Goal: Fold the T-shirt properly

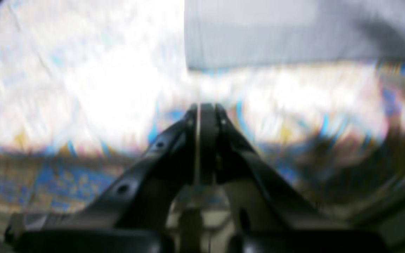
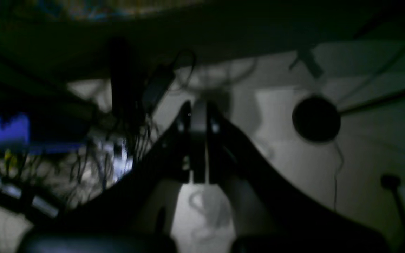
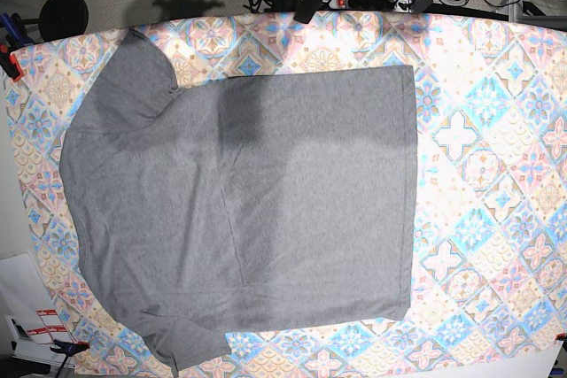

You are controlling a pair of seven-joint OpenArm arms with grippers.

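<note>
Grey T-shirt (image 3: 239, 210) flat on tablecloth (image 3: 496, 174), ahead of clenched left pincer (image 1: 206, 105), right pincer (image 2: 198, 103) clenched, elsewhere

The base view looks straight down on the table (image 3: 496, 130). The left wrist view sits low and near, facing the cloth and the shirt (image 1: 293, 35) edge. The right wrist view faces the dark floor (image 2: 364, 158) beside the table.
</note>
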